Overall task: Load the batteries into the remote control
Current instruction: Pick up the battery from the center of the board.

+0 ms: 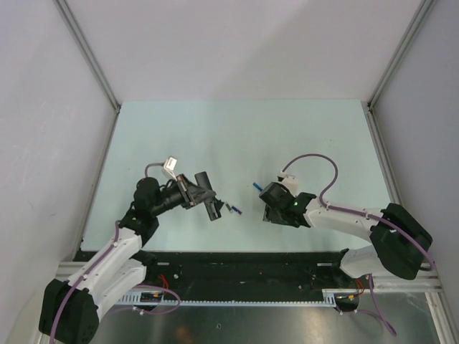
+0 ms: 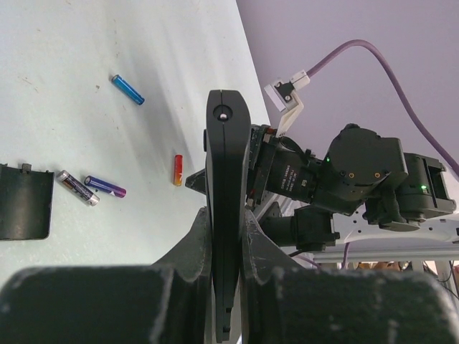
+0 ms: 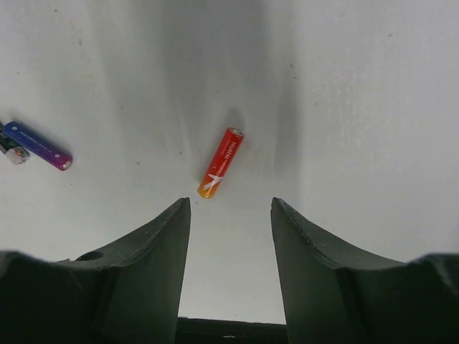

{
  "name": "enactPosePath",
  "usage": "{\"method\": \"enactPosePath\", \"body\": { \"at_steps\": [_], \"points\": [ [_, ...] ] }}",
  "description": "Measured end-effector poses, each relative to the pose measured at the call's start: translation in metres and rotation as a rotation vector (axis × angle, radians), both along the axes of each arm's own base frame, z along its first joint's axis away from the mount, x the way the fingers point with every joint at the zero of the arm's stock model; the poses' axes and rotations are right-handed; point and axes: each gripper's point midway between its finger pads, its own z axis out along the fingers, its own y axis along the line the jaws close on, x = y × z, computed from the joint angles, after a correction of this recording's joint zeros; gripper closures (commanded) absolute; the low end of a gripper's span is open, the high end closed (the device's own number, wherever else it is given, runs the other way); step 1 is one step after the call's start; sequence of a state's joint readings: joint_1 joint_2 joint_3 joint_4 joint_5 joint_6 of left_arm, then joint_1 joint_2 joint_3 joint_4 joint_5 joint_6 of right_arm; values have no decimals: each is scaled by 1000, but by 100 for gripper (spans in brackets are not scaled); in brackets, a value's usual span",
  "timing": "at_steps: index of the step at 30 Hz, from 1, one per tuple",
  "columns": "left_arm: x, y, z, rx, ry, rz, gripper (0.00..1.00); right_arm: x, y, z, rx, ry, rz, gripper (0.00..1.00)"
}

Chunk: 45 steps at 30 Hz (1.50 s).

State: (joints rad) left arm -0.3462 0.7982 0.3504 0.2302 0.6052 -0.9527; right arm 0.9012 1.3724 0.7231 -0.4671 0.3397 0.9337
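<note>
The left pincer [image 2: 226,229] squeezed the remote control [image 2: 224,143]. The right pincer [image 3: 229,206] hung open, how low I could not tell, above the red-orange battery [image 3: 221,162] on the surface [image 3: 358,107]. Slanted, it could roll away when pinched.

Pale green tabletop [image 1: 237,136], plain white walls [image 1: 237,43] on three sides, aluminium corner posts [image 1: 90,54], even light.

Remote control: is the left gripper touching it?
Touching. The left wrist view shows the left gripper shut on the remote control, its fingers pressed against both sides with no gap.
</note>
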Motion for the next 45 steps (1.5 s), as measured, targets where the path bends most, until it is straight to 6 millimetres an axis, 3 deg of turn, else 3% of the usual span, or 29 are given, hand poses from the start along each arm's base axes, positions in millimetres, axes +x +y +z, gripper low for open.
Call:
{"method": "enactPosePath", "body": {
  "at_steps": [11, 24, 40, 45],
  "points": [
    [-2, -1, -2, 2, 4, -5, 100, 7, 6, -15, 15, 38, -27, 56],
    [-3, -2, -3, 1, 3, -12, 100, 22, 17, -17, -25, 32, 23, 68],
    [-3, -2, -4, 3, 3, -7, 100, 31, -6, -19, -184, 38, 204, 75],
    [-2, -2, -4, 4, 3, -2, 100, 32, -6, -19, -177, 47, 224, 69]
  ]
}}
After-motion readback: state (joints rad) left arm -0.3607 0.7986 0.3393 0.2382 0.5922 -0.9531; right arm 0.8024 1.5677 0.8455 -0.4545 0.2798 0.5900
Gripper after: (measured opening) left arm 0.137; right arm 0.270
